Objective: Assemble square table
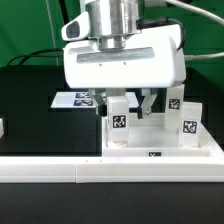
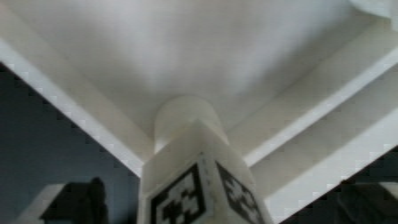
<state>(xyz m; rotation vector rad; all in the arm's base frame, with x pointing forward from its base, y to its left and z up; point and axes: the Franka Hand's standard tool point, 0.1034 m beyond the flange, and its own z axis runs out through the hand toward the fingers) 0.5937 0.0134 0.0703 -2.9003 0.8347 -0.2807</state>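
Exterior view: hand, fingers wide and empty, straddles a leg standing on the square table, lower centre-right of frame. Close the fingers on the leg.

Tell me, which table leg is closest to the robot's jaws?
The leg on the exterior view's left, right beneath the open gripper. The other two legs stand off at the tabletop's right corner.

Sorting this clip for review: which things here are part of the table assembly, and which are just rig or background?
Part of the job:
- square tabletop
- tagged leg at the hand
- two tagged legs on the exterior view's right
- hand, open

Not part of it:
- marker board
- long white border wall
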